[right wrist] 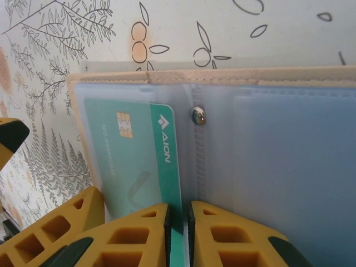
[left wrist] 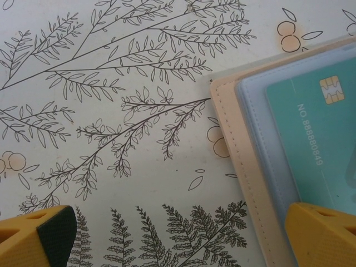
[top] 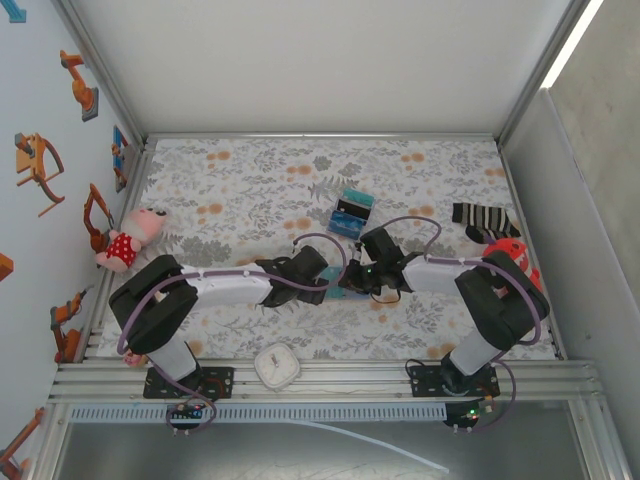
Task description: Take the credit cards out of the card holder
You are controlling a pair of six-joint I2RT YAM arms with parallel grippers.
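Note:
The card holder [right wrist: 278, 167] lies unfolded on the floral cloth, tan rim outward and pale blue-grey pockets facing up. A teal credit card [right wrist: 133, 167] with a gold chip sits in its left pocket, one long edge sticking out toward the fold. My right gripper [right wrist: 178, 214] is partly open around that exposed edge. My left gripper [left wrist: 178, 233] stands wide open beside the holder [left wrist: 250, 183], one yellow finger [left wrist: 322, 233] over the holder's end where the card [left wrist: 317, 144] shows, the other over bare cloth. In the top view both grippers [top: 325, 275] [top: 358, 278] meet mid-table and cover most of the holder.
A teal, blue and black block [top: 351, 212] lies just behind the grippers. A striped sock [top: 485, 222] and a red object [top: 515, 262] are at the right, a pink plush toy [top: 128, 238] at the left edge, a white square object [top: 277, 364] on the front rail.

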